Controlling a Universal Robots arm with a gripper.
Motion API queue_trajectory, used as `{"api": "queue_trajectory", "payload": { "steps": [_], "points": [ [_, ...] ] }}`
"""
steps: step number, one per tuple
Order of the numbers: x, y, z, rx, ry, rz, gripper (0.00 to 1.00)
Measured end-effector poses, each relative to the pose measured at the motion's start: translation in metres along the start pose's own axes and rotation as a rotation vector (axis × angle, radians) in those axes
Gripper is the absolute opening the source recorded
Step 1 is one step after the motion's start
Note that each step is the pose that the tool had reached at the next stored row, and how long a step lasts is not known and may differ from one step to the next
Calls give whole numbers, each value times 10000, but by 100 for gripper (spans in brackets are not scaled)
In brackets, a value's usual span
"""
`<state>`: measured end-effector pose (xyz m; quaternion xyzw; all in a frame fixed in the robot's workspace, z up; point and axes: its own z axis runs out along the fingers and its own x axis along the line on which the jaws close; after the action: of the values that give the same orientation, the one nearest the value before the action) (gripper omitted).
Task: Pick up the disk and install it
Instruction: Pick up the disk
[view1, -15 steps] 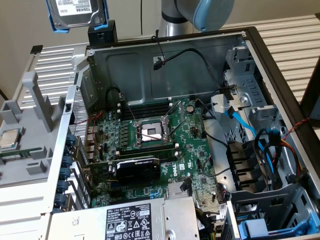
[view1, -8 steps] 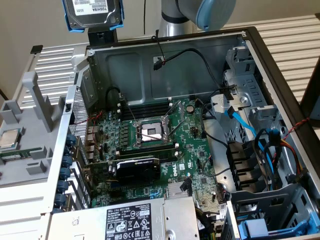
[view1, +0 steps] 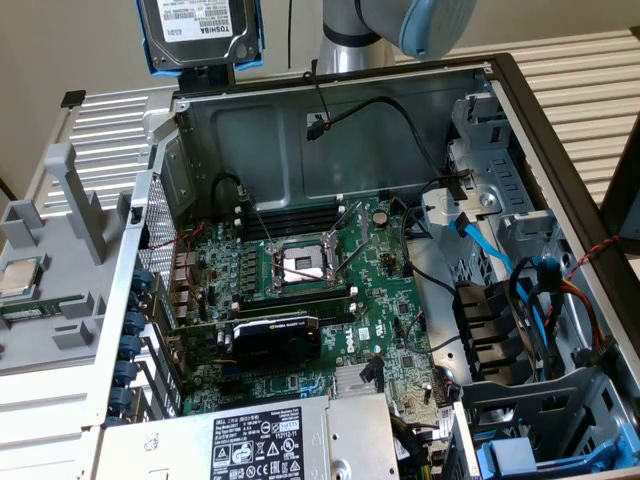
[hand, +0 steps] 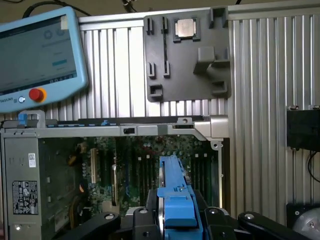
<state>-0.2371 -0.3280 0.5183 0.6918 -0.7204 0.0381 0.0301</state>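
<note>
We see the fingers (hand: 149, 222) clamped on the disk (view1: 200, 30), pressing its blue carrier frame (hand: 175, 197) from both sides; the disk hangs high above the open computer case (view1: 330, 120), over that case's far wall in the exterior view, label towards that camera; it stands edge-on between the fingers, long axis pointing away from them towards the case's motherboard (view1: 400, 290); the other blue-fronted carrier (view1: 515, 458) sits in the case's opposite corner, well apart.
</note>
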Motion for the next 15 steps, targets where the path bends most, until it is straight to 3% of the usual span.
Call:
{"api": "queue_trajectory", "payload": {
  "steps": [3, 15],
  "points": [
    [71, -85, 8, 1, -4, 0, 37],
    [155, -634, 24, 0, -15, 1, 37]
  ]
}}
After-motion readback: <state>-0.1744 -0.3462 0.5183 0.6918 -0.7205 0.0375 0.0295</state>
